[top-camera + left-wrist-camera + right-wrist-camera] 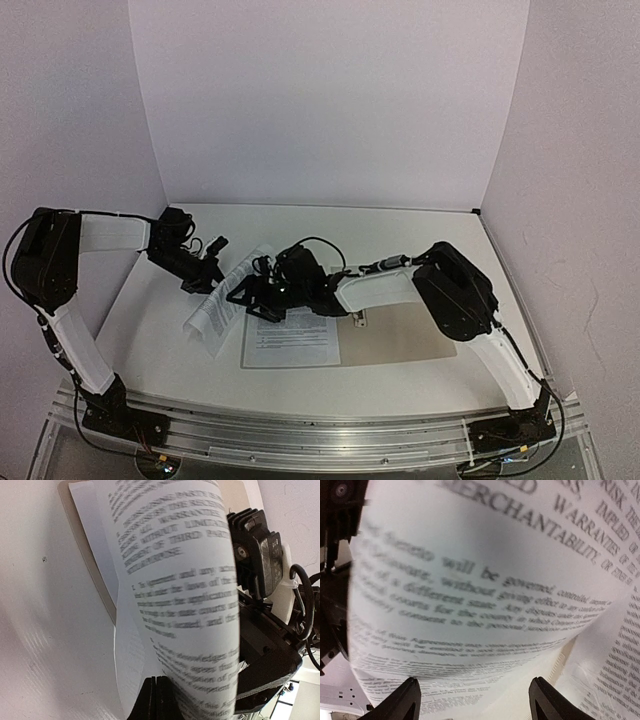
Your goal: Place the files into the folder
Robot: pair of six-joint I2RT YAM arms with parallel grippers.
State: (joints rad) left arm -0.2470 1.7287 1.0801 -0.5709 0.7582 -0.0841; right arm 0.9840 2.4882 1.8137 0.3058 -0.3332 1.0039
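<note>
One printed sheet [222, 297] is raised off the bench [150, 340] and curled, with its edge clamped between the closed left fingers [150, 702]. A second sheet [292, 340] lies flat on the tan folder [420, 335]. The right fingers [407, 702] stand open just beside the raised sheet, gripping nothing.

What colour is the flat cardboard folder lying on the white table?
The flat cardboard folder is plain beige-tan, seen best from the top external camera.

Matt white paper files [292, 340], tan card folder [420, 335], glossy white table [160, 340]
</note>
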